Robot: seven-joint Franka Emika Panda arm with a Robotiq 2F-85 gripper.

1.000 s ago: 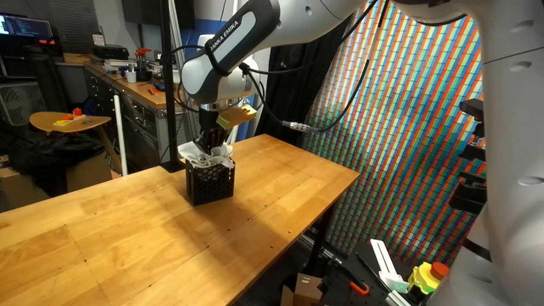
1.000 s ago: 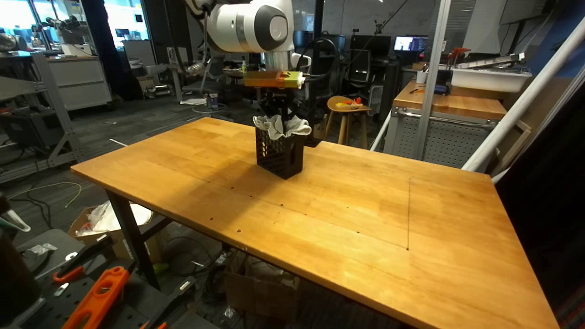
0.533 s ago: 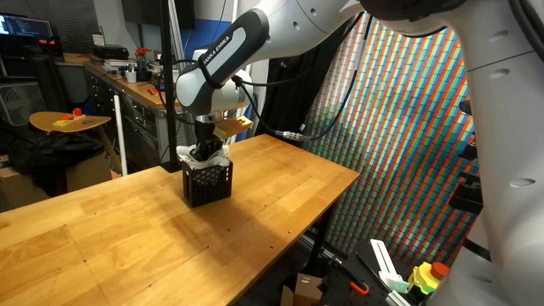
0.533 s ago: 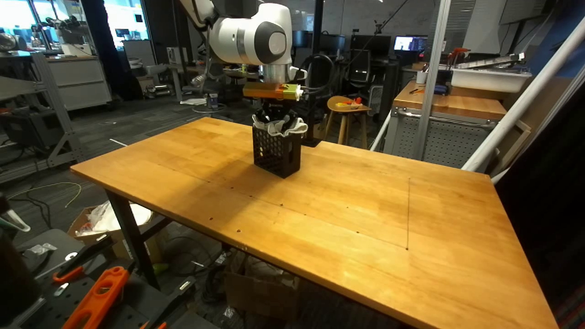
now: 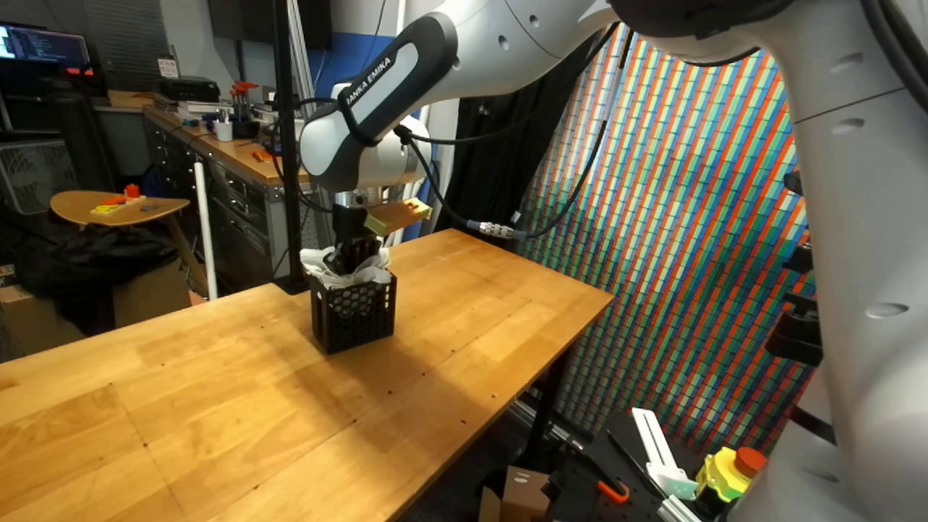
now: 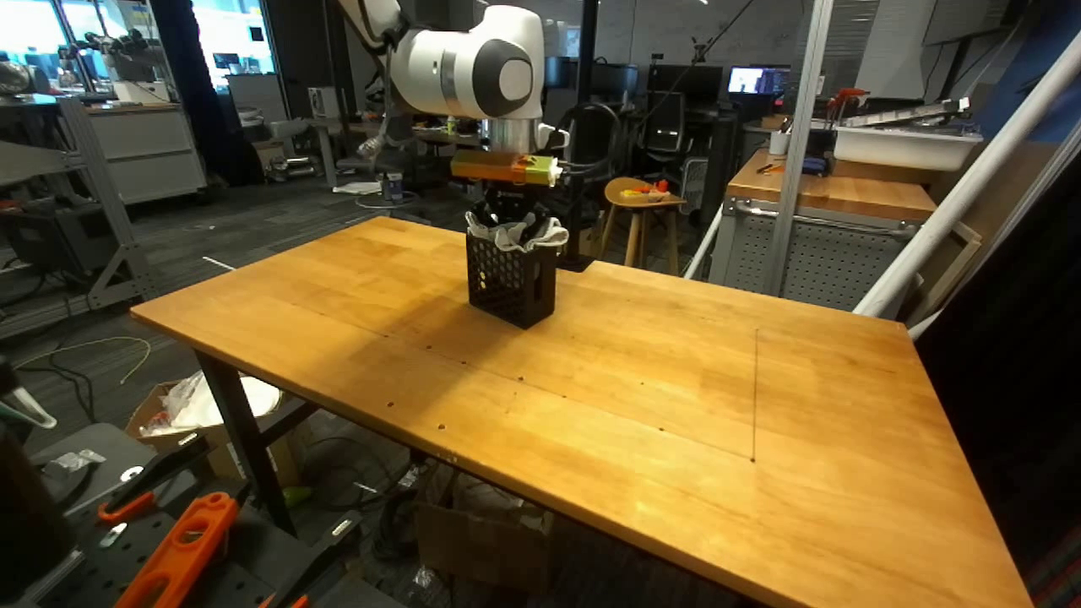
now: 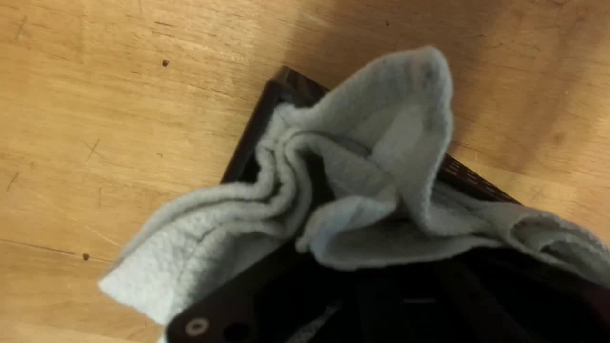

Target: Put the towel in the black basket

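The light grey towel (image 5: 375,273) is bunched in the mouth of the black lattice basket (image 5: 360,313), its folds draping over the rim. In an exterior view the towel (image 6: 550,236) pokes up above the basket (image 6: 513,283). My gripper (image 5: 352,258) points down into the towel at the basket's mouth. In the wrist view the gripper (image 7: 391,286) is a dark shape at the bottom. Towel folds (image 7: 405,114) fill the space ahead of it, and a corner of the basket (image 7: 251,125) shows. The fingertips are hidden in towel and shadow, so I cannot tell whether they grip.
The basket stands on a wooden table (image 5: 239,391), towards its back edge. A black upright post (image 5: 288,145) rises from the table edge close to the basket. Below the front edge are a cardboard box (image 6: 481,536) and a black shelf with tools and a red-yellow button (image 5: 731,471).
Over the last second my gripper came down with the towel, deeper into the basket's mouth. The basket shifted slightly. Almost nothing moved in the last half second.
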